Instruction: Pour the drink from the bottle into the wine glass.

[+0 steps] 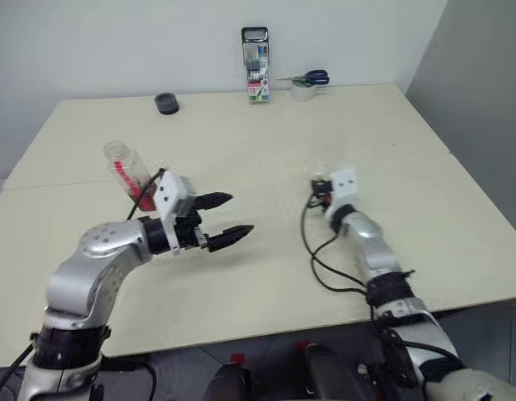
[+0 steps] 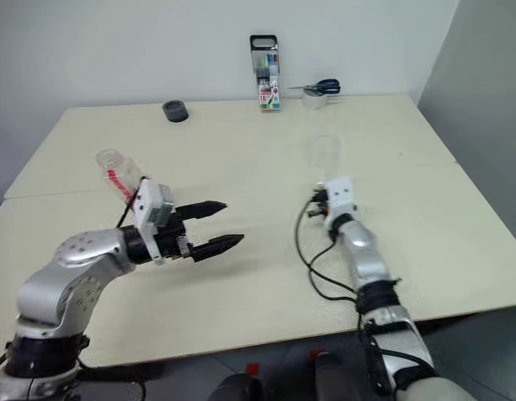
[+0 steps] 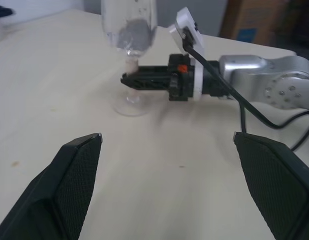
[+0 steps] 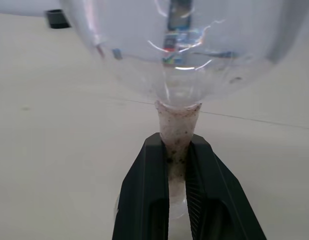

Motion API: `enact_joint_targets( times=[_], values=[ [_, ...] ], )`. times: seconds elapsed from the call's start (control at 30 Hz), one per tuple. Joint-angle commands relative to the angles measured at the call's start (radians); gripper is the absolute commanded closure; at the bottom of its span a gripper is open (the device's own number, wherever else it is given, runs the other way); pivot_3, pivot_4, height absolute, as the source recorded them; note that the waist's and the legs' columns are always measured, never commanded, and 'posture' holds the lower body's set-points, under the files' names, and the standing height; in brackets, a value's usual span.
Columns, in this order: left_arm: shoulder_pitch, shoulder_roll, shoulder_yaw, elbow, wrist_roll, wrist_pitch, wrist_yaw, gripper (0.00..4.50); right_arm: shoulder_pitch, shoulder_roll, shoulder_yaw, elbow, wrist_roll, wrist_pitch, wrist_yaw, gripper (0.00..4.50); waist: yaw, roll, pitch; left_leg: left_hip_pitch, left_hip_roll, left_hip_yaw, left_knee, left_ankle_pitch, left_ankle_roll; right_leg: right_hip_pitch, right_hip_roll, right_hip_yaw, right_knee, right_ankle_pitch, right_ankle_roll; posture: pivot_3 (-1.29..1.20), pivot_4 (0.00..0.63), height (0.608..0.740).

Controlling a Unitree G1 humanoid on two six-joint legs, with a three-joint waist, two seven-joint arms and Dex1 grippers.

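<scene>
Your cream table (image 1: 241, 276) takes up most of the head views, with both arms reaching in over it. The left gripper (image 1: 229, 219) hangs above the table's left half with its two fingers spread wide apart and nothing between them. Just behind it the bottle (image 1: 129, 171) stands leaning, its open neck uppermost and the red label strip showing; from the head views you cannot tell how much drink is in it.

The wine glass (image 2: 326, 159) is held right of centre and is faint from the head. The wrist views give you what those miss: from the left wrist you see the bowl, stem and foot (image 3: 130, 105), and the right gripper (image 3: 129, 80) coming in level at the stem. From the right wrist you see its fingers (image 4: 149, 195) clamped on the stem (image 4: 177, 130) under the bowl.

At the far edge sit a marker pack (image 1: 256, 65), scissors (image 1: 312, 78) on a tape roll (image 1: 303, 92), and a dark roll (image 1: 166, 103).
</scene>
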Motion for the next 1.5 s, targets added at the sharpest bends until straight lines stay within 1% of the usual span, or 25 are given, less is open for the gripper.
enact_joint_targets(
  times=[0.03,0.23,0.3,0.53,0.73,0.8,0.87,1.03,1.13,1.17,1.23,1.33,1.4,1.5],
  values=[
    [0.073,-0.006,0.089,-0.097,-0.023,0.007,0.077,0.00,-0.078,0.025,0.016,0.105,-0.015,-0.098,0.032,4.32,0.007,0.000,0.000,0.000,0.000,-0.001,0.000,0.000,0.000,0.000,0.000,0.000,0.000,0.000,0.000,0.00,0.150,0.740],
    [0.294,-0.097,0.218,-0.217,-0.005,-0.029,0.224,0.00,-0.227,0.089,0.022,0.355,-0.035,-0.210,0.085,4.32,0.025,0.000,0.000,-0.003,-0.004,-0.001,0.002,0.000,0.000,0.001,-0.004,-0.001,-0.003,0.000,0.001,0.00,0.150,0.740],
    [0.337,-0.122,0.238,-0.237,0.000,-0.043,0.257,0.00,-0.268,0.103,0.019,0.412,-0.038,-0.238,0.097,4.32,0.027,0.001,0.001,-0.003,-0.004,-0.001,0.002,0.000,0.000,0.000,-0.004,-0.002,-0.003,0.000,0.001,0.00,0.150,0.740],
    [0.370,-0.149,0.208,-0.264,0.006,-0.058,0.309,0.00,-0.329,0.112,0.016,0.517,-0.070,-0.282,0.093,4.32,0.035,0.001,0.001,-0.003,-0.003,-0.003,0.002,0.000,0.000,0.001,-0.003,-0.003,-0.001,0.000,0.000,0.00,0.150,0.740],
    [0.338,-0.132,0.188,-0.229,-0.001,-0.065,0.303,0.00,-0.304,0.102,0.027,0.532,-0.107,-0.313,0.099,4.32,0.036,0.001,0.001,-0.003,-0.003,-0.003,0.002,0.000,-0.001,0.001,-0.003,-0.003,-0.002,0.000,0.000,0.00,0.150,0.740],
    [0.326,-0.122,0.182,-0.208,0.001,-0.070,0.289,0.00,-0.287,0.096,0.026,0.529,-0.115,-0.323,0.103,3.61,0.036,0.001,0.001,-0.003,-0.003,-0.003,0.002,0.000,-0.001,0.001,-0.003,-0.003,-0.002,0.000,0.000,0.00,0.150,0.740],
    [0.315,-0.114,0.179,-0.193,0.000,-0.073,0.278,0.00,-0.272,0.089,0.025,0.524,-0.119,-0.331,0.107,3.07,0.036,0.001,0.001,-0.003,-0.003,-0.003,0.002,0.000,-0.001,0.001,-0.003,-0.003,-0.002,0.000,0.000,0.00,0.150,0.740],
    [0.290,-0.098,0.176,-0.151,0.002,-0.090,0.252,0.00,-0.229,0.069,0.016,0.498,-0.110,-0.333,0.108,1.24,0.035,0.001,0.001,-0.003,-0.003,-0.002,0.002,0.000,-0.001,0.001,-0.003,-0.003,-0.002,0.000,0.000,0.00,0.150,0.740],
    [0.280,-0.091,0.173,-0.124,0.006,-0.104,0.236,0.00,-0.174,0.040,0.013,0.452,-0.097,-0.335,0.142,0.15,0.035,0.001,0.001,-0.003,-0.003,-0.003,0.002,0.000,-0.001,0.000,-0.003,-0.003,-0.002,0.000,0.000,0.00,0.150,0.740],
    [0.279,-0.088,0.172,-0.113,0.009,-0.110,0.227,0.00,-0.151,0.026,0.011,0.425,-0.091,-0.334,0.156,0.03,0.036,0.001,0.001,-0.003,-0.003,-0.003,0.002,0.000,-0.001,0.001,-0.003,-0.003,-0.002,0.000,0.000,0.00,0.150,0.740],
    [0.278,-0.079,0.170,-0.088,0.015,-0.127,0.211,0.00,-0.097,-0.009,0.011,0.353,-0.082,-0.326,0.183,0.03,0.038,0.001,0.001,-0.003,-0.003,-0.003,0.002,0.000,-0.001,0.001,-0.003,-0.003,-0.002,0.000,0.000,0.00,0.150,0.740],
    [0.268,-0.069,0.179,-0.057,0.020,-0.140,0.204,0.00,-0.001,-0.059,0.008,0.166,-0.049,-0.269,0.248,0.03,0.041,0.001,0.001,-0.003,-0.004,-0.003,0.002,0.000,0.000,0.002,-0.003,-0.003,-0.003,0.000,0.000,0.00,0.150,0.740],
    [0.260,-0.068,0.196,-0.033,0.024,-0.145,0.215,0.00,0.085,-0.107,0.018,-0.027,-0.017,-0.182,0.313,0.03,0.043,0.001,0.001,-0.003,-0.003,-0.003,0.002,0.000,0.000,0.001,-0.003,-0.003,-0.002,0.000,0.000,0.00,0.150,0.740],
    [0.250,-0.078,0.224,0.012,0.038,-0.160,0.250,0.00,0.216,-0.204,0.048,-0.356,0.024,-0.003,0.411,0.03,0.045,0.002,0.001,-0.003,-0.003,-0.004,0.002,-0.001,0.001,0.001,-0.003,-0.003,-0.003,0.000,0.000,0.00,0.150,0.740]
  ],
)
